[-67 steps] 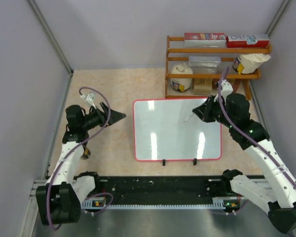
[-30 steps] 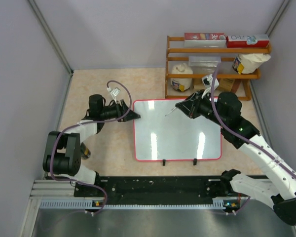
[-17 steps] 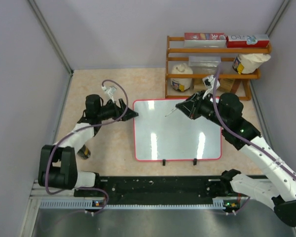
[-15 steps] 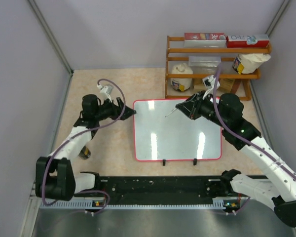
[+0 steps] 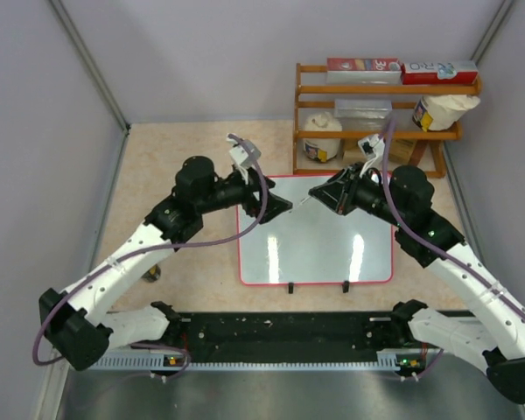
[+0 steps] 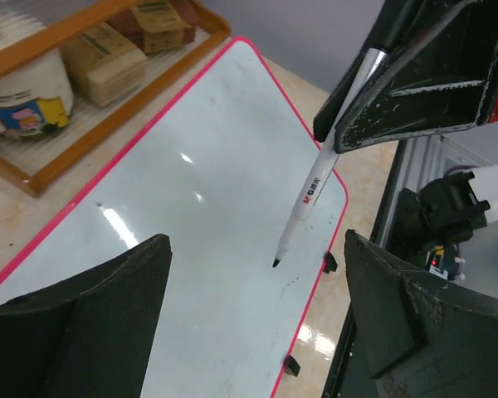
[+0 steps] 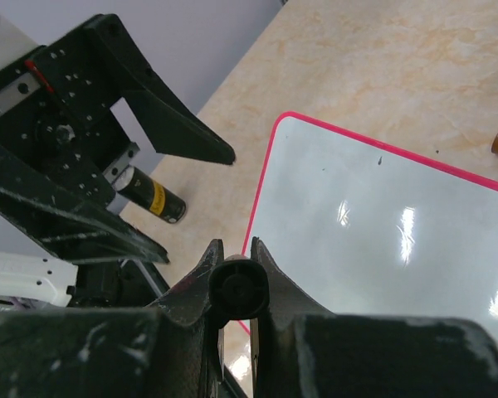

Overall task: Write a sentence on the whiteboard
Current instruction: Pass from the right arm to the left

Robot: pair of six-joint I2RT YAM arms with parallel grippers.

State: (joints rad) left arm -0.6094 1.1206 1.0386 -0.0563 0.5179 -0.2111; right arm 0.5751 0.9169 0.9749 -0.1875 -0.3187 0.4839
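Note:
The whiteboard, glossy white with a thin red frame and two black feet, lies flat in the middle of the table. No sentence shows on it. My right gripper is shut on a white marker pen over the board's far edge, with the black tip well above the surface. The left wrist view shows the pen and the board. The right wrist view shows the pen's black end between the jaws of my right gripper. My left gripper is open and empty over the board's far-left part, facing the pen.
A wooden shelf with jars and boxes stands behind the board's far right corner. A black and yellow cylinder lies on the table left of the board. A black rail runs along the near edge.
My left arm has swung from left of the board to over its far-left part. My right gripper earlier carried the pen left along the far edge and has since stayed still.

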